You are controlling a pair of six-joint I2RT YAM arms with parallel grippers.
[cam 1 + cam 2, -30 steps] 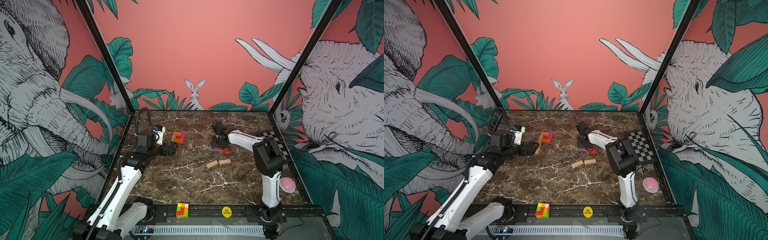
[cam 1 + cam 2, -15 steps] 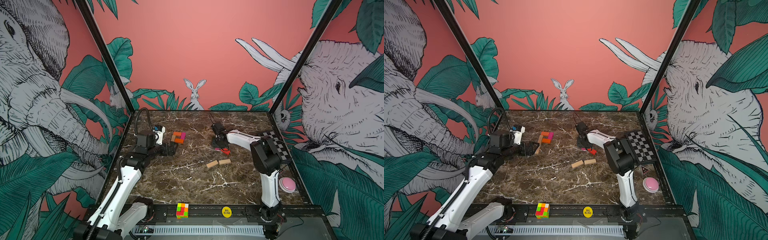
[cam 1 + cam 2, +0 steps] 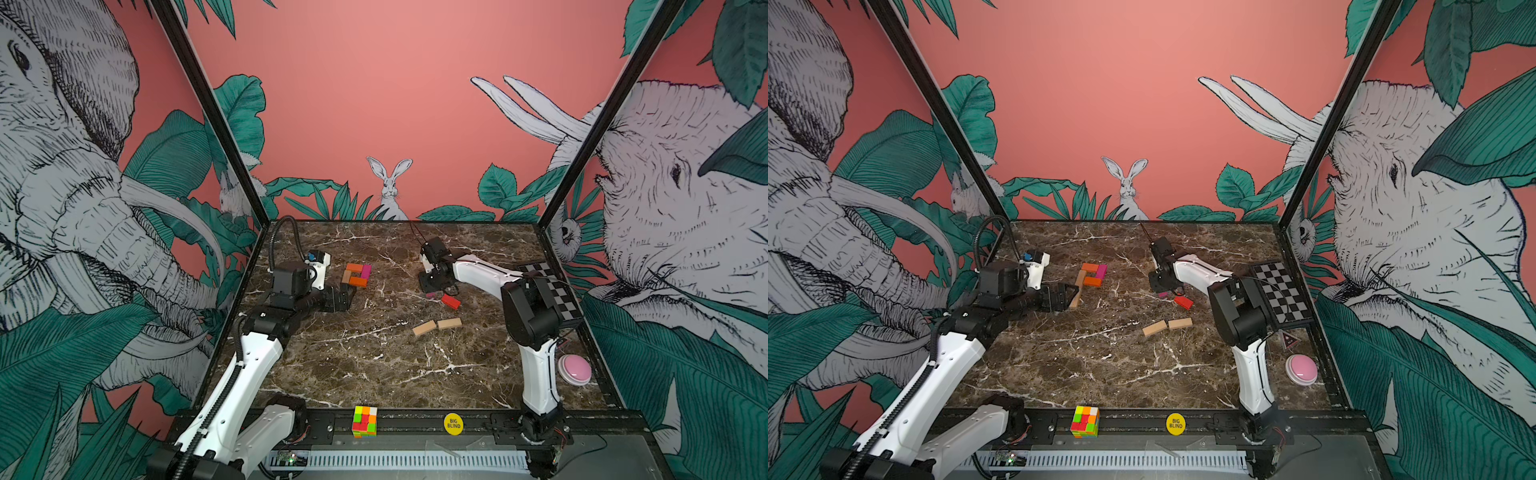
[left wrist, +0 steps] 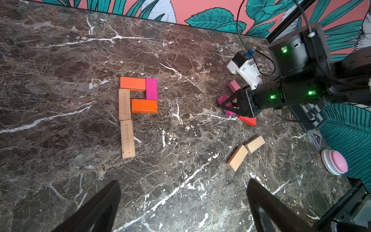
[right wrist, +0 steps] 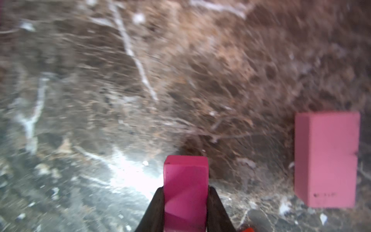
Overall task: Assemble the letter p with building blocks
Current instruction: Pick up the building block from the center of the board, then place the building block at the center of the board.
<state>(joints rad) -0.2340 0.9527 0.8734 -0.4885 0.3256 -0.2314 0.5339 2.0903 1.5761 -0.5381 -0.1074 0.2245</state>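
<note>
Five building blocks lie flat in a P shape (image 4: 138, 104): two orange, one magenta, and two tan forming the stem (image 4: 127, 139). The same group shows in both top views (image 3: 356, 274) (image 3: 1091, 275). My right gripper (image 5: 185, 189) is shut on a magenta block (image 5: 185, 174) at the table surface, right of centre (image 3: 432, 294). Beside it lie a pink block (image 5: 326, 158) and a red block (image 3: 450, 301). Two loose tan blocks (image 3: 436, 326) rest nearer the front. My left gripper (image 4: 183, 200) hovers open near the P's stem, holding nothing.
A multicoloured puzzle cube (image 3: 365, 422) and a yellow disc (image 3: 453, 423) sit on the front rail. A pink dome button (image 3: 574, 369) and a checkerboard plate (image 3: 557, 291) stand along the right edge. Printed walls enclose three sides of the marble table (image 3: 374, 374).
My right gripper's jaws have closed onto the magenta block. The left arm has not moved.
</note>
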